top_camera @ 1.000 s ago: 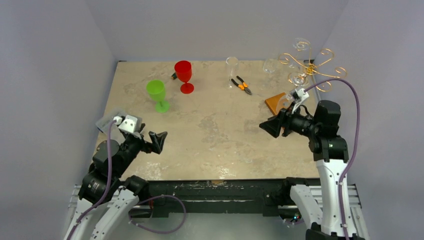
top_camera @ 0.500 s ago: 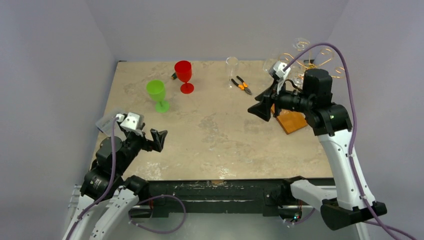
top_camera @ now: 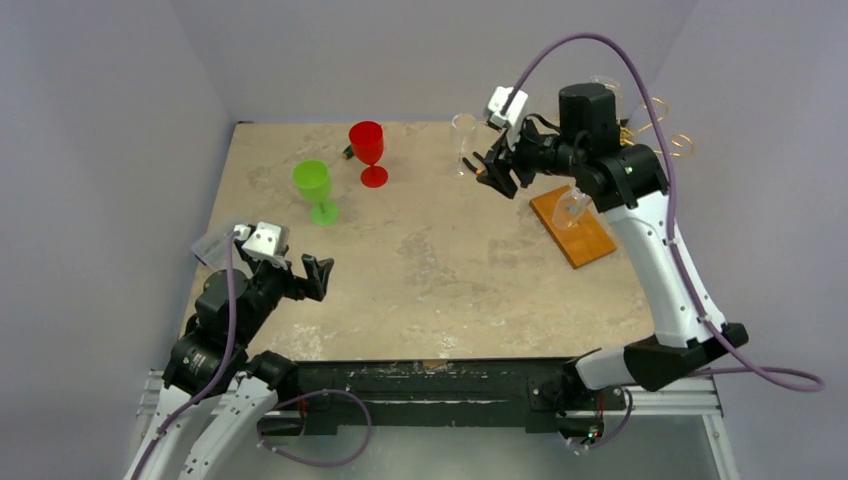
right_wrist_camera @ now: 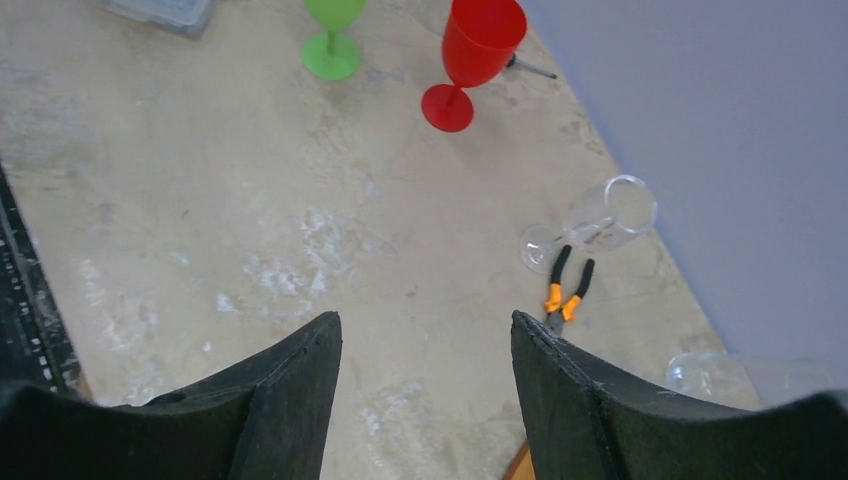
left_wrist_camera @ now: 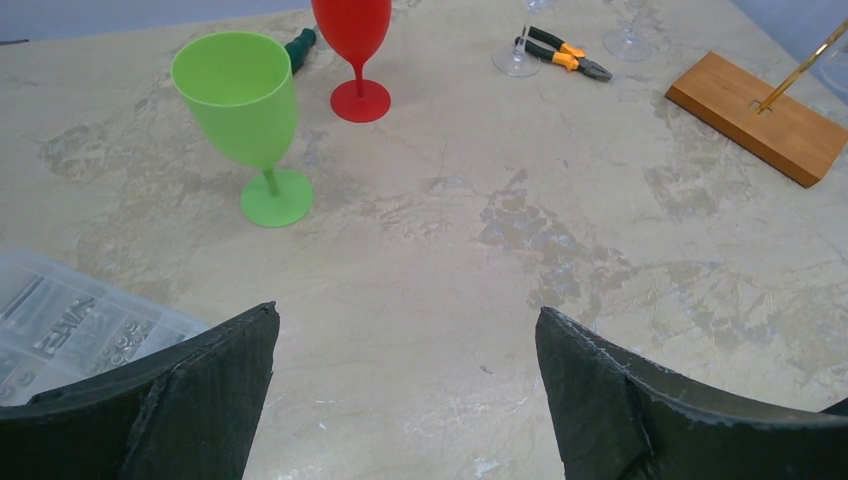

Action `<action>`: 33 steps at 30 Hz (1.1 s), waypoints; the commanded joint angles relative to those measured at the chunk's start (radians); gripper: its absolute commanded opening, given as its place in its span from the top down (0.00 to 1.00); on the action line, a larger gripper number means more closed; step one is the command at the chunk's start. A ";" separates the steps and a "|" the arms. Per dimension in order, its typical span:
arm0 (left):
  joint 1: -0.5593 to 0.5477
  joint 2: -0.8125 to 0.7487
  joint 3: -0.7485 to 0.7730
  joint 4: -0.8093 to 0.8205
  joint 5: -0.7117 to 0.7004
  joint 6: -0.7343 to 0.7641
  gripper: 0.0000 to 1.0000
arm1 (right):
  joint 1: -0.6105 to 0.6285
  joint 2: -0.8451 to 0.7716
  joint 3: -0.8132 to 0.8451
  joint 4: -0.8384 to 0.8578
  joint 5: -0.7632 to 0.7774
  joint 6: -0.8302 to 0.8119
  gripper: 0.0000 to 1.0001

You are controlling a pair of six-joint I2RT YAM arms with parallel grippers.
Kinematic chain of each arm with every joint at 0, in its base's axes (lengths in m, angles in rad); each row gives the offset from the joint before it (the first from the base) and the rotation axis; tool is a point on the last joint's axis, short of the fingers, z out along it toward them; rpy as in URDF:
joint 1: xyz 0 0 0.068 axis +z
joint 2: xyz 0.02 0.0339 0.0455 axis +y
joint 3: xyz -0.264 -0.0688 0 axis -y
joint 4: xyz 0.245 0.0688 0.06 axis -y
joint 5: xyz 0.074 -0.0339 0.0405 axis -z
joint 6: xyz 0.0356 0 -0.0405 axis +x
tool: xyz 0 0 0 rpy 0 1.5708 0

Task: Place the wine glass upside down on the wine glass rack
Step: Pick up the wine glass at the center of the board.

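Note:
A clear wine glass (top_camera: 463, 138) stands upright at the back of the table; the right wrist view has it (right_wrist_camera: 603, 218) just beyond the pliers. A red wine glass (top_camera: 368, 150) and a green one (top_camera: 316, 188) stand upright further left. The rack's wooden base (top_camera: 574, 230) lies at the back right. Its gold wire arms (top_camera: 668, 128) are mostly hidden behind my right arm, and a clear glass (top_camera: 575, 206) hangs over the base. My right gripper (top_camera: 497, 172) hovers open and empty just right of the clear wine glass. My left gripper (top_camera: 310, 278) rests open at the near left.
Orange-handled pliers (right_wrist_camera: 562, 288) lie beside the clear glass's foot, under my right gripper. A clear plastic parts box (left_wrist_camera: 60, 322) sits at the near left by my left gripper. Another clear glass (right_wrist_camera: 750, 378) shows at the right wrist view's lower right. Grey walls enclose the table.
My right arm has swung up and left, from beside the rack's base to the back middle near the clear glass. Its jaws widened slightly. The left arm stayed put.

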 commanded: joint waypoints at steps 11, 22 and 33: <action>0.010 -0.003 -0.004 0.022 0.020 0.007 0.04 | 0.016 0.308 0.272 0.055 0.290 -0.080 0.39; 0.011 -0.008 -0.003 0.019 0.035 0.008 0.04 | 0.017 0.490 0.387 0.087 0.420 -0.080 0.39; 0.015 -0.002 -0.001 0.016 0.045 0.010 0.04 | 0.017 0.620 0.477 0.193 0.660 -0.071 0.46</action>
